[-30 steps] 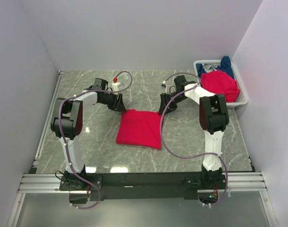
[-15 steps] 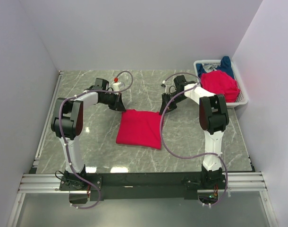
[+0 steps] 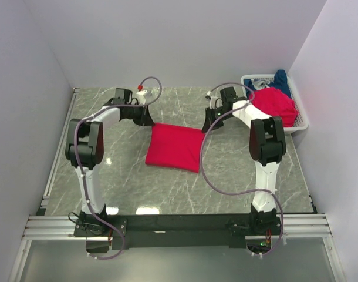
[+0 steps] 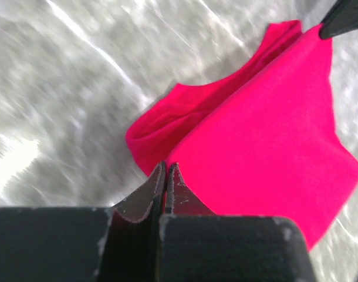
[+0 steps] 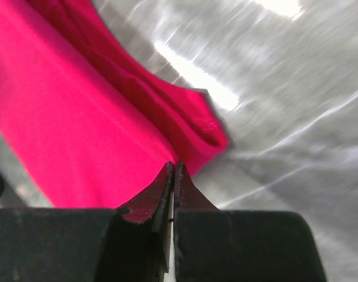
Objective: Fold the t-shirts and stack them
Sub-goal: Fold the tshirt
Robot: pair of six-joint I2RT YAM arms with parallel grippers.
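Note:
A folded red t-shirt [image 3: 174, 147] is held with its far edge off the marble table, a little beyond the middle. My left gripper [image 3: 148, 120] is at its far left corner and my right gripper [image 3: 207, 124] at its far right corner. Both are shut, pinching the cloth's far edge. In the left wrist view the closed gripper [image 4: 166, 165] meets the red shirt [image 4: 267, 129] beside a folded corner. The right wrist view shows the same: the gripper [image 5: 173, 165] is closed on the red shirt [image 5: 79, 135] at its edge. Another red t-shirt [image 3: 274, 106] and a dark blue one [image 3: 280, 77] lie bundled in the basket.
A white mesh basket [image 3: 302, 122] stands at the far right of the table, against the right wall. White walls enclose the table at the back and on both sides. Both arms' cables loop above the table near the shirt.
Both grippers have shut at the shirt's far corners and moved toward the back wall. The shirt's far edge has shifted back with them.

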